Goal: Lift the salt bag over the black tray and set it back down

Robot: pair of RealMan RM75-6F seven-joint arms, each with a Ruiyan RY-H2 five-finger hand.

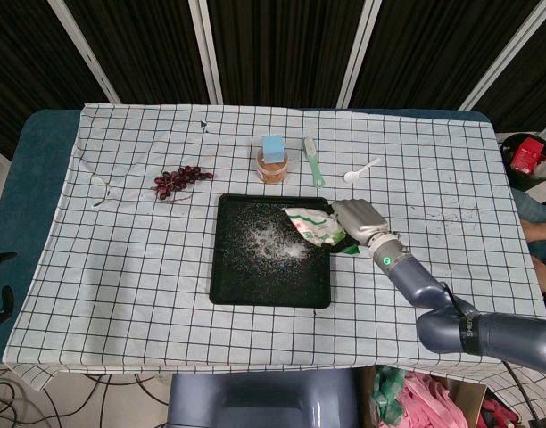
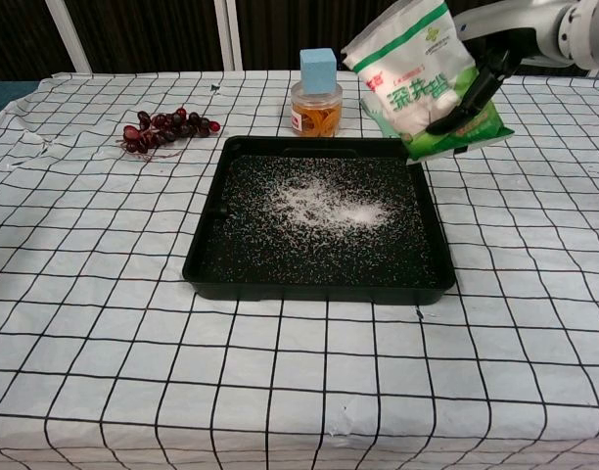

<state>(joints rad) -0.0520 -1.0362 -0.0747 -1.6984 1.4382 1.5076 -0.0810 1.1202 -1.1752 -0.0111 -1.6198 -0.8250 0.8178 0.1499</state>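
My right hand (image 1: 360, 218) (image 2: 482, 86) grips the white and green salt bag (image 1: 313, 226) (image 2: 421, 75) by its green lower end. The bag hangs in the air, tilted, above the far right corner of the black tray (image 1: 227, 285) (image 2: 221, 277). White salt lies scattered over the tray's floor (image 2: 324, 204). My left hand shows only at the left edge of the head view.
Beyond the tray stand an orange jar with a blue block on its lid (image 1: 273, 159) (image 2: 316, 95), a green brush (image 1: 313, 161) and a white spoon (image 1: 359, 171). A bunch of dark grapes (image 1: 178, 180) (image 2: 163, 127) lies at the tray's far left on the checked cloth.
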